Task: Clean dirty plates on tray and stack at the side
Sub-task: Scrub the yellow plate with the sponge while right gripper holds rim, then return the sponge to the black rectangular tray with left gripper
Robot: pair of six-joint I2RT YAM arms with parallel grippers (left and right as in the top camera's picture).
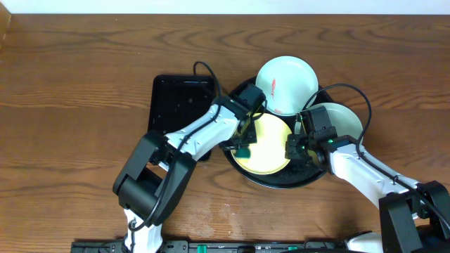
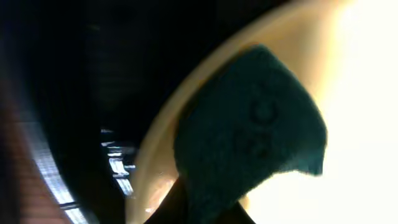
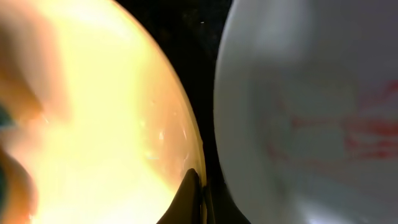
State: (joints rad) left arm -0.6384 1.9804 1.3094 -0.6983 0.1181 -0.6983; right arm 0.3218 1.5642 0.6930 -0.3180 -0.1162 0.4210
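Sponge (image 2: 249, 137) clenched in left gripper (image 1: 244, 149) presses yellow plate (image 1: 267, 140); right gripper (image 1: 292, 149) pinches its rim on tray (image 1: 280, 181)

left gripper (image 1: 244, 147) near right gripper (image 1: 292, 150), both low

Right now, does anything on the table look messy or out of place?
Yes. The white plate at the back has a red smear, and it sits partly over the rim of the round tray, not fully inside it.
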